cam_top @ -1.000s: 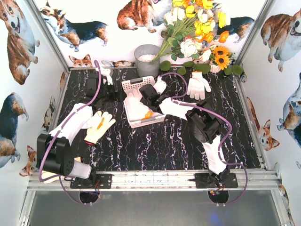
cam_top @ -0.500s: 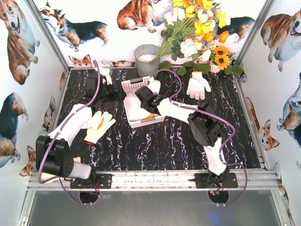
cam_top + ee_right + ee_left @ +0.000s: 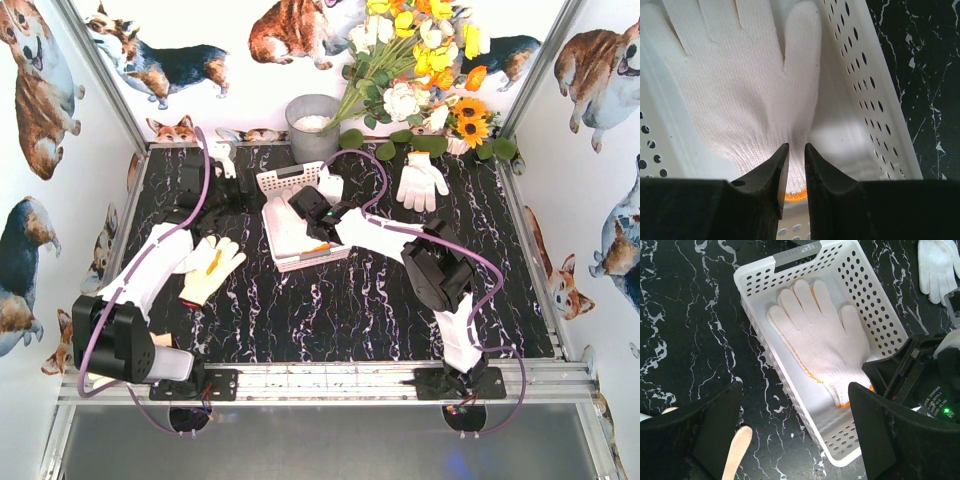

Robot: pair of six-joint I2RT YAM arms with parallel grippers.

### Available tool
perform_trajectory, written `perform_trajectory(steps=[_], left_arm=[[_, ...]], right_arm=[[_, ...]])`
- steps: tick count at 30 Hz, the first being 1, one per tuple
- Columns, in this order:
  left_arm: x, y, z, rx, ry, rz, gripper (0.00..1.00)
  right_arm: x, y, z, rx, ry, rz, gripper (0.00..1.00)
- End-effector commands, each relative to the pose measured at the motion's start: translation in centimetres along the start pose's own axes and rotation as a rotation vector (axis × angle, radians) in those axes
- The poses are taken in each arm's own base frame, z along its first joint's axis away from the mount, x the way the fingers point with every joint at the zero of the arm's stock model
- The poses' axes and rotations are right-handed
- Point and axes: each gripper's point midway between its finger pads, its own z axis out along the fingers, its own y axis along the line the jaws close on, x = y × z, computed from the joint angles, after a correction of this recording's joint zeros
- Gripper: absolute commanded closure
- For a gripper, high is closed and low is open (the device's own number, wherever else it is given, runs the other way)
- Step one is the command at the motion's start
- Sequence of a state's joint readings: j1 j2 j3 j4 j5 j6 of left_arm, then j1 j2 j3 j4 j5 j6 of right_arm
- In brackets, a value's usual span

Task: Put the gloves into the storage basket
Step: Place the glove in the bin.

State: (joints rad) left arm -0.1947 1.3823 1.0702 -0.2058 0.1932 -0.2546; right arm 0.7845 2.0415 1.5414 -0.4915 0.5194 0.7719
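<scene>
Right gripper (image 3: 796, 150) jaws nearly together over the white glove (image 3: 740, 85) cuff, near end of storage basket (image 3: 880, 125); we can't confirm a pinch. Glove lies flat inside, so we'd call it placed.

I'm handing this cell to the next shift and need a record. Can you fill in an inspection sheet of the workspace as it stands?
Surface: black marbled table, no damage seen.
Job's things: orange-cuffed glove lies flat in the storage basket; yellowish glove and white glove lie on the table outside it.
Clutter: grey bucket and flowers at the far edge.
Grippers: left tool open, empty, facing the basket; right tool inside the basket, jaws nearly together at the glove's cuff, grip unclear.
Cables: purple cables run along both arms; snags, nothing seen.
Surroundings: corgi-print walls.
</scene>
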Motion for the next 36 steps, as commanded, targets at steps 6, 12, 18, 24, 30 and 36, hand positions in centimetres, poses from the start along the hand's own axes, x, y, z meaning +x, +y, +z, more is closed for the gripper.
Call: perform_trajectory(steps=[6,12,18,24,30,36], left_arm=[[-1.4,3.5,-2.5,-0.152,-0.084,-0.002,0.15],[4.7,8.6,-4.2,-0.318,0.013,-0.202,0.13],[8.5,11.1,-5.9,-0.445,0.068,-0.282,0.19],[11.8,13.2,-5.6,-0.544,0.205,-0.246,0.41],[13.6,13.8,-4.1,-0.541,0.327,-0.209,0.55],[14.9,14.8,-2.6,-0.556,0.426,-0.153,0.62]], right_arm=[[-5.4,2.5,-5.0,-0.169,-0.112,0.014,0.71],[-9.6,0.2,-11.9,-0.285,-0.291,-0.02,0.57],[-9.7,-5.0,-15.4,-0.297,-0.283,-0.053,0.53],[-8.2,-12.3,-16.7,-0.271,-0.285,0.04,0.5],[-6.6,-17.1,-18.8,-0.243,-0.317,0.117,0.47],[-5.2,-18.7,-19.7,-0.24,-0.316,0.158,0.47]])
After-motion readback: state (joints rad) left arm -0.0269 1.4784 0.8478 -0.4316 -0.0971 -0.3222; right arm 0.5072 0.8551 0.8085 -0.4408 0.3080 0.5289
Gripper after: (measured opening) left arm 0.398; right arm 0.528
